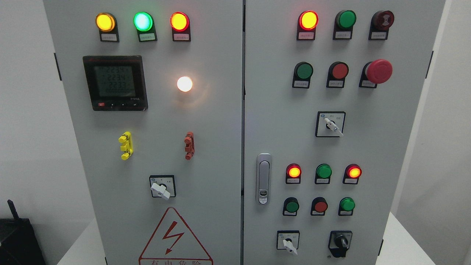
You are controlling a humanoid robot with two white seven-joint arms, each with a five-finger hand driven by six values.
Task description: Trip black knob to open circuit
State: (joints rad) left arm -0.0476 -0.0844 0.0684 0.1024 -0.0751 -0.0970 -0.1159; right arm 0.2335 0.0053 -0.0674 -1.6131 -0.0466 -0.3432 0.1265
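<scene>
Grey cabinet doors filled the view; the black knob sat at the lower right – untouched – with neither hand visible, their state unknowable.

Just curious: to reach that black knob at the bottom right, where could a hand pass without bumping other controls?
Bare panel lies right of the black knob and above it, right of the lower green button. Left is crowded: the white-handled switch sits close.
</scene>
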